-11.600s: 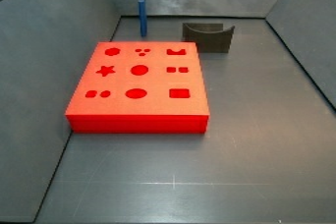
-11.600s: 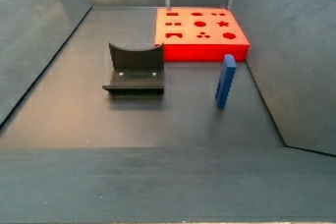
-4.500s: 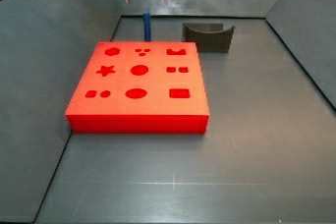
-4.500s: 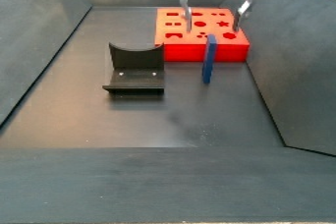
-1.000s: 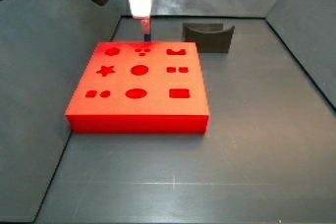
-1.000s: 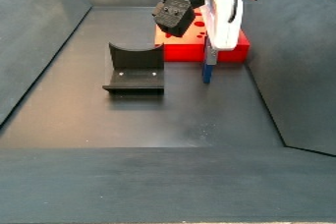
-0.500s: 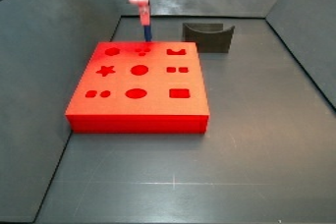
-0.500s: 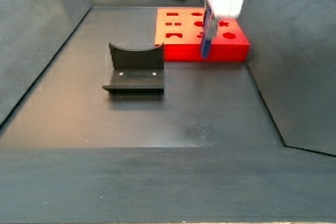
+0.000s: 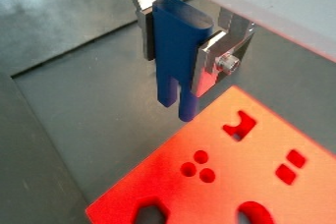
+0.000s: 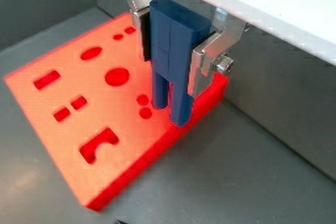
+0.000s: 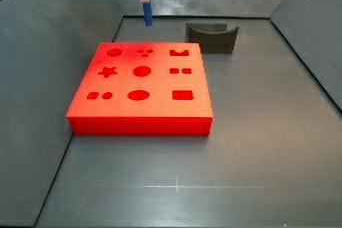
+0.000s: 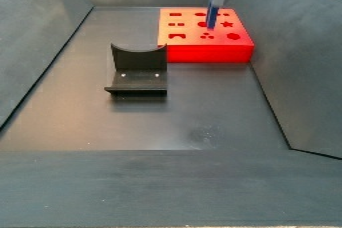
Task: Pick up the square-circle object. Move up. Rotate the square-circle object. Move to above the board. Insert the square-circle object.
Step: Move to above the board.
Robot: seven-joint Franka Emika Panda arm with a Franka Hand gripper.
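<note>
- Blue plastic, the square-circle object (image 9: 174, 53) hangs upright, and we see it clamped between the gripper (image 10: 171, 29) fingers (image 10: 207, 51) in both wrist views.
- We see it lifted clear of the floor, at the far edge of the red board (image 11: 140, 87).
- We see the dark fixture (image 12: 136, 69) standing close to the board's corner.

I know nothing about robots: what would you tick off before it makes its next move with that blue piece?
1. Grip: the gripper has its silver fingers clamped on the square-circle object. Ok.
2. Lifted clear: in a side view the object hangs above the floor, upright. Ok.
3. Rotated for insertion: it points straight down. Cannot tell whether more turning is needed.
4. Over the board: wrist views show it near the board's edge. Cannot tell which cutout it lines up with.
5. Fixture stands just apart from the board. Ok.
</note>
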